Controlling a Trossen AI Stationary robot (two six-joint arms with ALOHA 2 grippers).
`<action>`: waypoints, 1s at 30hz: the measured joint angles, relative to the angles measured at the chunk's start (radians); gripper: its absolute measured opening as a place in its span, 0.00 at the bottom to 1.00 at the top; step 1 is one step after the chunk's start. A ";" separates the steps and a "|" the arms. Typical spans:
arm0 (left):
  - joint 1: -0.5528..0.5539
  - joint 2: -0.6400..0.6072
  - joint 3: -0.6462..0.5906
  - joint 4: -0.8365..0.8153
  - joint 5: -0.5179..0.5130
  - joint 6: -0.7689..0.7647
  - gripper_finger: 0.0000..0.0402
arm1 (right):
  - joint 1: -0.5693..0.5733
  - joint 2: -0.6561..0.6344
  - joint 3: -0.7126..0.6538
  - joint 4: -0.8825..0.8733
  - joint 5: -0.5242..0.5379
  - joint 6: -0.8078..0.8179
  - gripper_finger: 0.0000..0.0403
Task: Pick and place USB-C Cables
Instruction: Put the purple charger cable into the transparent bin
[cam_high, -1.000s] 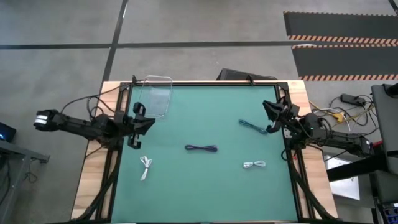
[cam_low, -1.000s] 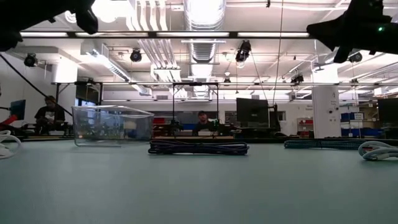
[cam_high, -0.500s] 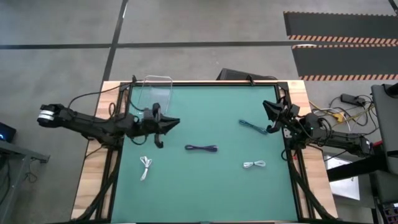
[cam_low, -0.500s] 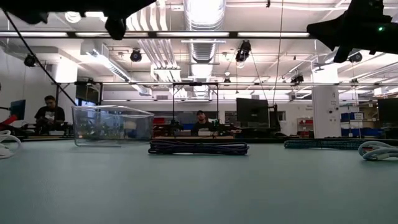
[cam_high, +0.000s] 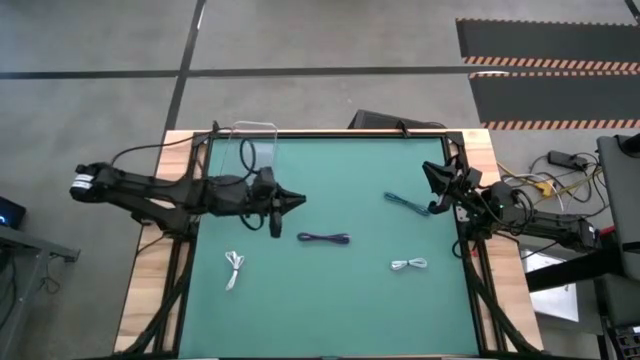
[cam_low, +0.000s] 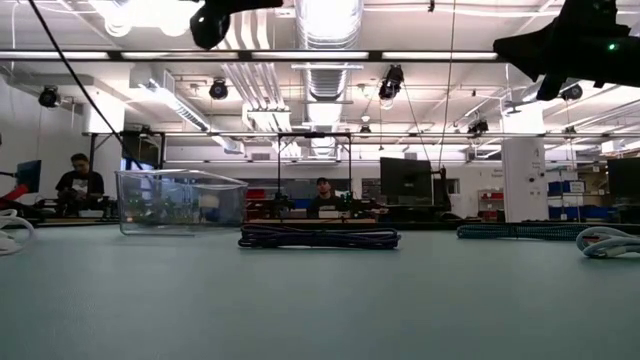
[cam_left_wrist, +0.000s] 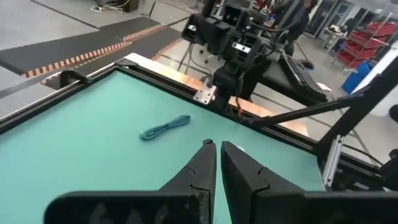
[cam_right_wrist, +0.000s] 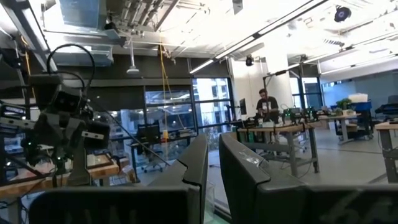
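Note:
Four small cable bundles lie flat on the green mat: a dark purple-black one (cam_high: 324, 238) (cam_low: 318, 237) near the middle, a teal one (cam_high: 407, 203) (cam_left_wrist: 165, 129) toward the right, and two white ones, one near left (cam_high: 235, 268) and one near right (cam_high: 409, 265). My left gripper (cam_high: 300, 201) (cam_left_wrist: 216, 147) hangs high over the mat, left of and beyond the dark cable. It points toward the table's right, shut and empty. My right gripper (cam_high: 432, 178) (cam_right_wrist: 210, 142) waits raised at the right edge beside the teal cable, shut and empty.
A clear plastic container (cam_high: 250, 155) (cam_low: 180, 202) stands at the far left corner of the mat, behind my left arm. A wooden border and black frame rails (cam_high: 470, 250) ring the mat. People sit at desks in the room beyond the table.
My left arm has swung from the table's left edge toward the right, out over the mat and past the clear container. It has stayed raised, and its gripper has changed its tilt but still points toward the right. The cables have not moved.

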 joint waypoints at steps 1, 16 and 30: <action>-0.006 0.014 0.013 -0.003 0.001 0.000 0.02 | 0.000 0.000 0.000 0.000 0.000 0.000 0.08; -0.096 0.253 0.207 -0.108 0.029 -0.048 0.02 | 0.000 0.000 0.000 -0.006 0.000 0.000 0.08; -0.095 0.494 0.308 -0.396 0.087 0.003 0.02 | 0.000 0.000 0.000 0.003 0.008 -0.046 0.08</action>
